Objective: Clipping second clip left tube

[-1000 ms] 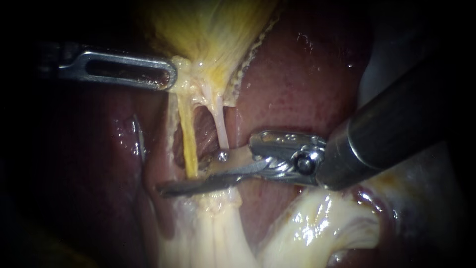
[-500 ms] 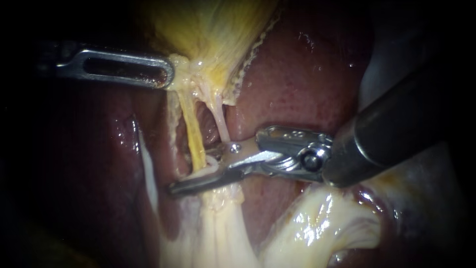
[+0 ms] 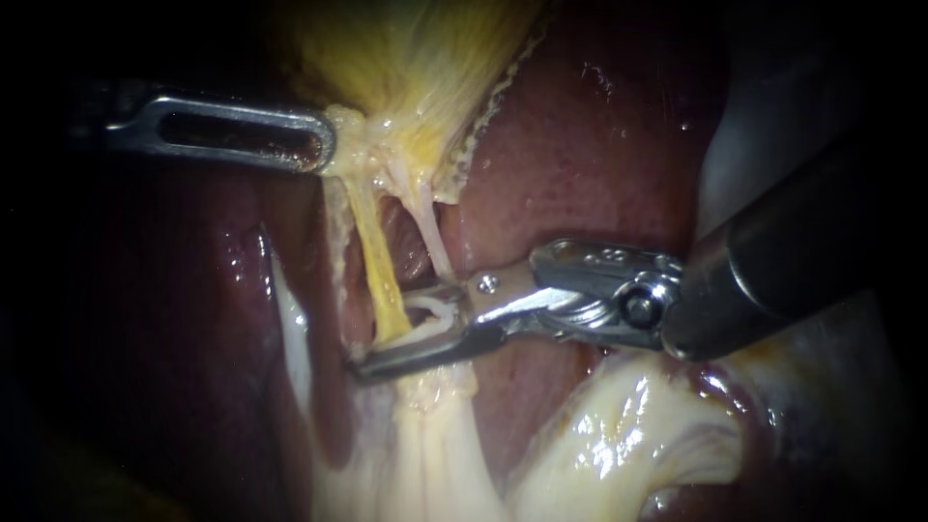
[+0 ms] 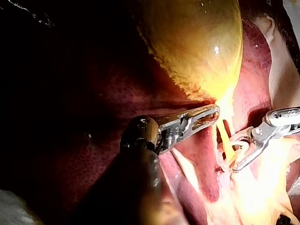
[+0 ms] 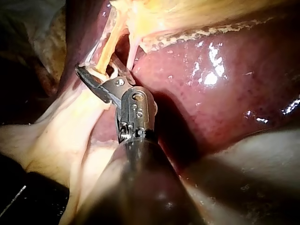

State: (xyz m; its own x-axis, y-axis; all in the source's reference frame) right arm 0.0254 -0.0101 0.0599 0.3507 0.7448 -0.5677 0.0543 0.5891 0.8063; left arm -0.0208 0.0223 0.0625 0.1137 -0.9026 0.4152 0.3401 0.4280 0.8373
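My left instrument (image 3: 327,145) comes in at the upper left, its slotted jaws shut on the pale neck of the yellow gallbladder (image 3: 406,58). From there the yellow left tube (image 3: 377,261) and the paler right tube (image 3: 430,232) run down. My right instrument (image 3: 387,333) reaches in from the right. Its jaws stand open around the foot of the left tube. A small pale curved clip (image 3: 427,311) shows between them, against that tube. In the right wrist view the right instrument (image 5: 98,66) straddles the yellow tube (image 5: 107,54). The left wrist view shows the left instrument (image 4: 208,115) at the gallbladder's neck.
Dark red liver (image 3: 590,164) lies behind and to the right of the tubes. Whitish fatty tissue (image 3: 619,435) bulges below the right instrument's shaft, and a pale strand (image 3: 435,445) continues downward beneath the jaws.
My right instrument has drawn back to the right along the tubes' foot, and a gap with the pale clip now shows between its jaws. The left instrument has stayed put.
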